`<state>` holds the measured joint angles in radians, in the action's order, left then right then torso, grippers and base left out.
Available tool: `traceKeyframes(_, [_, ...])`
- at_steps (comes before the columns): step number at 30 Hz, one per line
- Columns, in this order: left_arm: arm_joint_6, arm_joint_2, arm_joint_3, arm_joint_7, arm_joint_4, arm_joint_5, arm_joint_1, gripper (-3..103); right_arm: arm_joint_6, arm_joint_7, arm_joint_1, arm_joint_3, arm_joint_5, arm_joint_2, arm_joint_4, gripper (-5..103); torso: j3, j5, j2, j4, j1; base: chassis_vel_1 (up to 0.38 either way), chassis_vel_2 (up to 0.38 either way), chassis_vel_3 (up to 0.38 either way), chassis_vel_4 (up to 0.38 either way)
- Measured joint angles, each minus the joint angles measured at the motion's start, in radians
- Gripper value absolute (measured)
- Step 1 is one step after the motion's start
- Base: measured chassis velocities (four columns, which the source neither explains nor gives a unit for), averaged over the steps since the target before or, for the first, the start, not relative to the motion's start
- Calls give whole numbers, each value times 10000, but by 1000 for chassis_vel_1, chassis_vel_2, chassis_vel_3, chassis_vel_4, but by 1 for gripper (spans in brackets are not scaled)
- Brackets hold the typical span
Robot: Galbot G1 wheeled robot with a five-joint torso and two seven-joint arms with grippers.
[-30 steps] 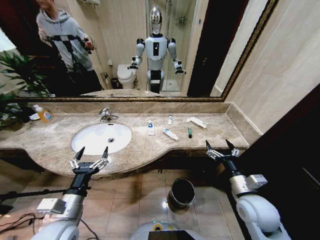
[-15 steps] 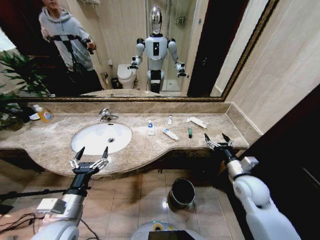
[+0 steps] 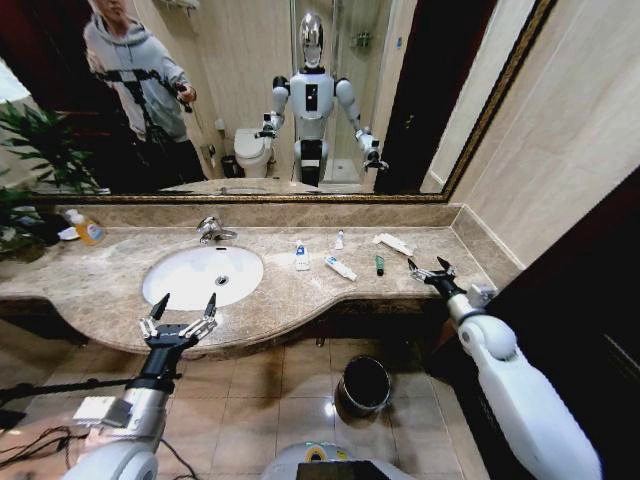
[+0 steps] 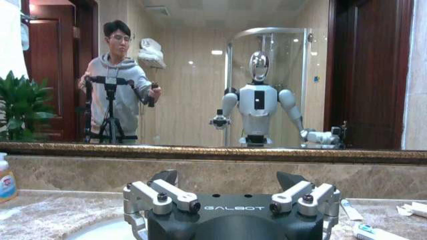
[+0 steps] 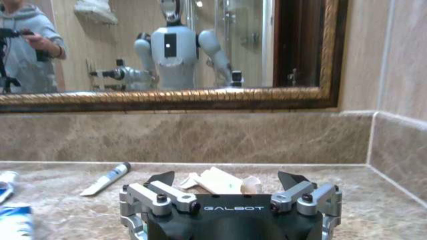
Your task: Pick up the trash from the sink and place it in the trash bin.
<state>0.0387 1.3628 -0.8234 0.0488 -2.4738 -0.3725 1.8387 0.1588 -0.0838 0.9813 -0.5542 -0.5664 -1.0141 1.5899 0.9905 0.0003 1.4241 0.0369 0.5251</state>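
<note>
We see a beige marble countertop (image 3: 300,290) running along the wall beneath a wide mirror. A white oval sink (image 3: 190,275) is set into it at about nine o'clock, with a chrome faucet (image 3: 211,229) at its twelve o'clock edge. Toward ten o'clock, near the back wall, stands an orange bottle (image 3: 86,229). From the counter's centre toward three o'clock lie the small toiletries: a blue-labelled bottle (image 3: 301,257), a small white tube (image 3: 339,240) behind it, another white tube (image 3: 341,268), a dark green tube (image 3: 379,265) and a long white packet (image 3: 395,244). Below, a trash bin (image 3: 364,385) stands on the tiled floor (image 3: 250,400).
</note>
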Motion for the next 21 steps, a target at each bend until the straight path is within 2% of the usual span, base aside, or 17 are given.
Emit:
traceKeyframes(8, [0, 0, 0, 0, -1, 1, -1, 100, -183, -192, -2120, 916, 282, -267, -2355, 100, 0, -4, 0, 1, 1, 0, 0, 0, 0])
traceKeyframes(15, [0, 0, 0, 0, 0, 0, 0, 100, -446, -267, -2900, 1279, 503, -563, -3499, 103, -1, -2, 2, 0, -1, 0, 0, 0, 0])
traceKeyframes(21, [0, 0, 0, 0, 0, 1, 0, 100, -476, -351, -3326, 1368, 587, -732, -4383, 85, -1, -2, 2, 0, -1, 0, 0, 0, 0])
